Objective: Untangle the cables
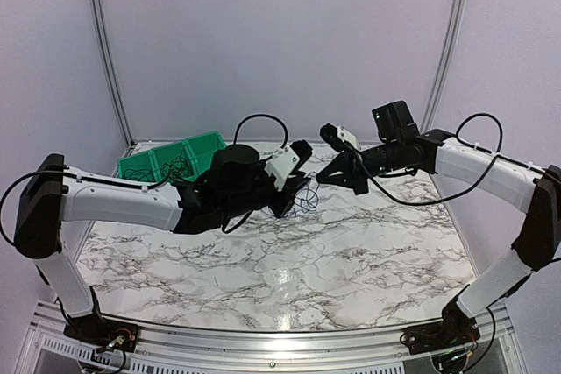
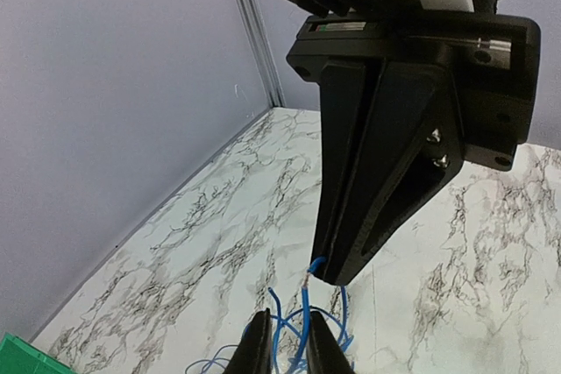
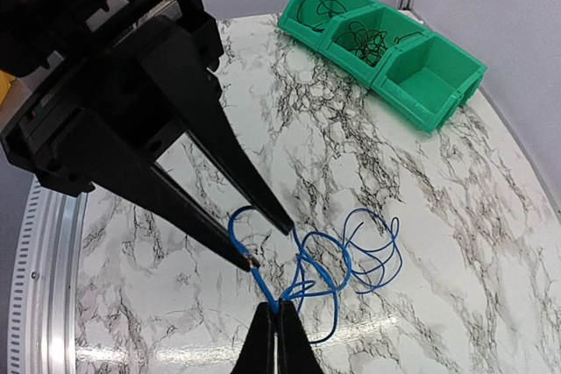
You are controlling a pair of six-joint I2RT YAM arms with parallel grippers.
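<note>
The right hand (image 3: 276, 341) is pinched together on a blue strand of the cables (image 3: 342, 260), whose loops spread over the marble desk (image 3: 438, 216). The left hand (image 3: 267, 244) faces it, fingers slightly apart around another strand.

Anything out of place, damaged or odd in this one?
Nothing stands out. The blue cables are between the grippers: the right gripper is shut on a strand, and the left gripper is open around another part. The green bins stand upright, two holding black cables.
</note>
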